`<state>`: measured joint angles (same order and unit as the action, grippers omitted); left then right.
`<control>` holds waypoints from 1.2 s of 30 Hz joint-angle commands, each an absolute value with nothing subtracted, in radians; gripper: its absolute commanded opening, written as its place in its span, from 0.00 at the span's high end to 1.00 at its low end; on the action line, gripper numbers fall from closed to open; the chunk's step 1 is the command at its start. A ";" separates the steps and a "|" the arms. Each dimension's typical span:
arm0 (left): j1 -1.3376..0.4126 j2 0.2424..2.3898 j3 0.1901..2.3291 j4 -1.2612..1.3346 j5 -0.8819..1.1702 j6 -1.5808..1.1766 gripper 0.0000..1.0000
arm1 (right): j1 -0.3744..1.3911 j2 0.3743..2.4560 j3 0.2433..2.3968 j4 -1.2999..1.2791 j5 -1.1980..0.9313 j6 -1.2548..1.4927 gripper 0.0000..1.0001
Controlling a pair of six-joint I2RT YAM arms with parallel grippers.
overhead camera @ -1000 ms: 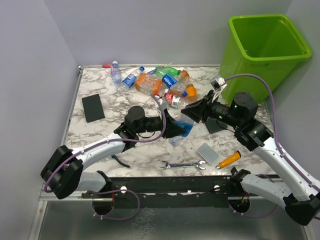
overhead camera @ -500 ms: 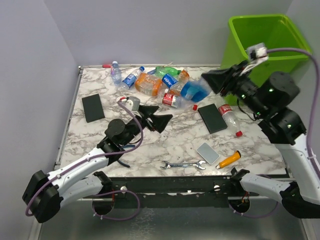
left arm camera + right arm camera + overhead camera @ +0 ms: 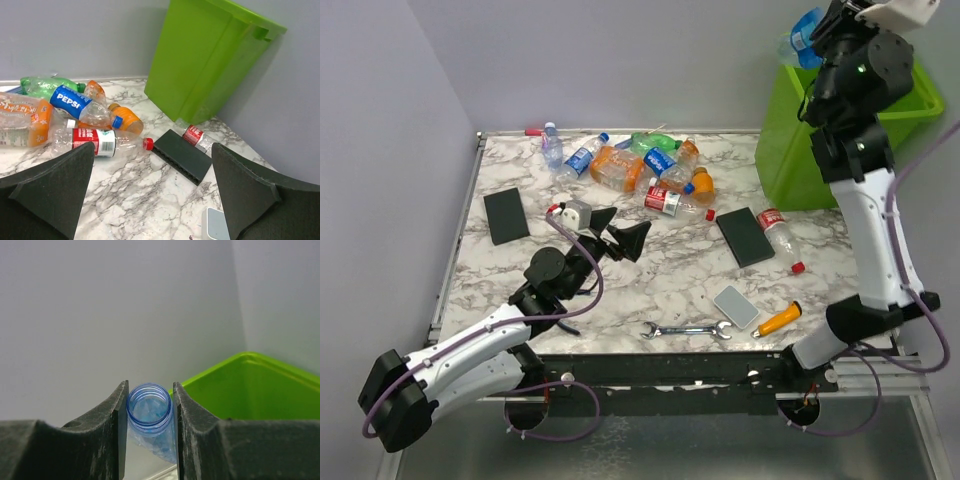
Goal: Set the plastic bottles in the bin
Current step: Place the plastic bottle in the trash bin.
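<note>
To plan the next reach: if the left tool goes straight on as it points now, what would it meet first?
Probably the cap end of the red-labelled bottle, with the black slab just beside it. The open left tool tilts downward, so bare table might come first; depth is unclear.

Fig. Tabletop (image 3: 650, 285) was marble-patterned w/ a smooth, faintly glossy finish. Bin (image 3: 200, 65) was lime-green plastic, smooth, semi-gloss, w/ soft sheen on its walls. Piled plastic bottles (image 3: 75, 107) were thin clear, orange & green plastic, crinkled and shiny, w/ glossy printed labels. Blue bottle (image 3: 148, 412) was translucent plastic, ribbed at the neck. Fingers (image 3: 100, 427) of right gripper (image 3: 149, 390) looked matt black, finely grainy. Wrench (image 3: 686, 329) was bright bare metal; black slab (image 3: 181, 156) matt; screwdriver handle (image 3: 778, 319) glossy orange plastic.
</note>
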<state>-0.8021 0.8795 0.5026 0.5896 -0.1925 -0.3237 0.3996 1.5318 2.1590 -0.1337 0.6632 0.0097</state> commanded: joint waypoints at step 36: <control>-0.861 0.893 0.497 0.574 -0.343 -0.236 0.01 | -0.054 1.767 2.336 -0.174 0.459 0.407 0.17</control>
